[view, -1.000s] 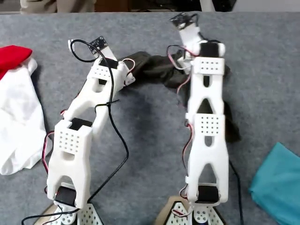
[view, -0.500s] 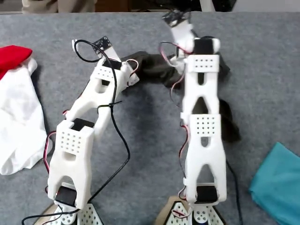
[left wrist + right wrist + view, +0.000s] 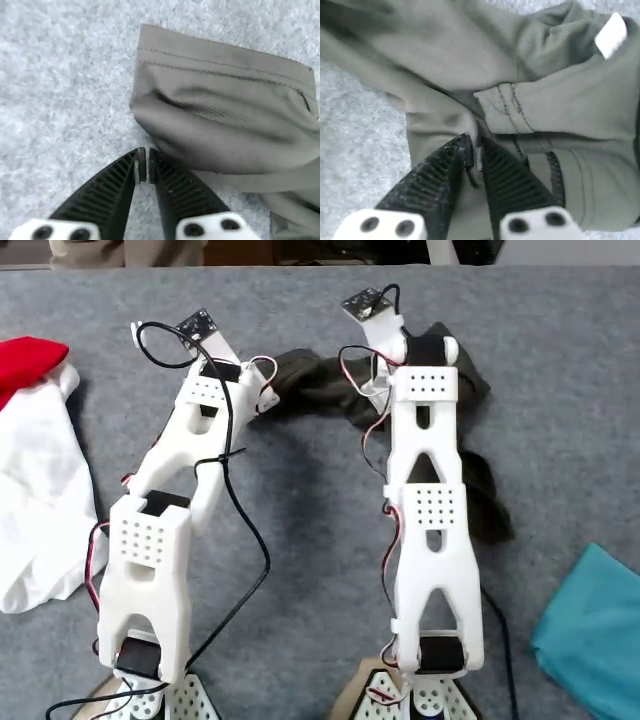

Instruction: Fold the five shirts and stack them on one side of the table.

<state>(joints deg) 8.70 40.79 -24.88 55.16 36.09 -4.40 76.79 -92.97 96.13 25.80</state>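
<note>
Four cloth garments lie about: one crumpled dark olive shirt, one rumpled white shirt, one bright red garment and one teal-blue garment. One grey carpeted table carries them. Two white plastic robot arms stand there: left arm, right arm.

A grey felt-topped bench carries a crumpled dark olive shirt at far centre, a white shirt and red shirt at left, and a teal shirt at near right.
</note>
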